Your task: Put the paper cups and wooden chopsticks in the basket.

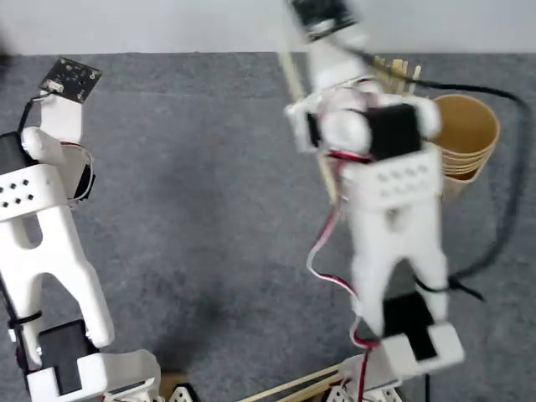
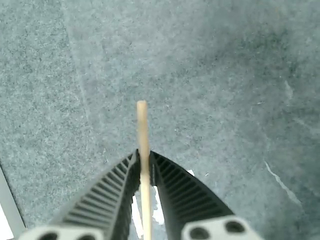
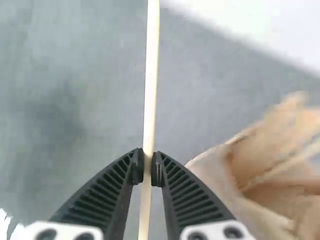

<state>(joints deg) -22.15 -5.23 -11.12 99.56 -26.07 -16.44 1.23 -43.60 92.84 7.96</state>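
1. Mat (image 1: 209, 209), grey and felt-like, covers the table. At its near edge lie loose chopsticks (image 1: 289, 388), cut off by the frame and by an arm's base, so their number is unclear.
2. Over bare mat, the left gripper (image 2: 144, 155) is clenched on a wooden stick (image 2: 142, 125). Its blunt end pokes just past the fingertips, and its other end runs out of view between the jaws.
3. Farther on, the right gripper (image 3: 146, 156) is clamped on a long chopstick (image 3: 151, 75) held above the mat near the cups. In the high view this stick (image 1: 293, 79) slants beside the blurred arm, which hides its middle.
4. At the far right the stack of paper cups (image 1: 469, 126) stands upright, its left side covered by the right arm. It appears smeared (image 3: 250, 170) in the right wrist view.
5. Beyond the arm, pale stick ends (image 1: 398, 69) show by the cup rim. I cannot tell whether they stand inside the cups.
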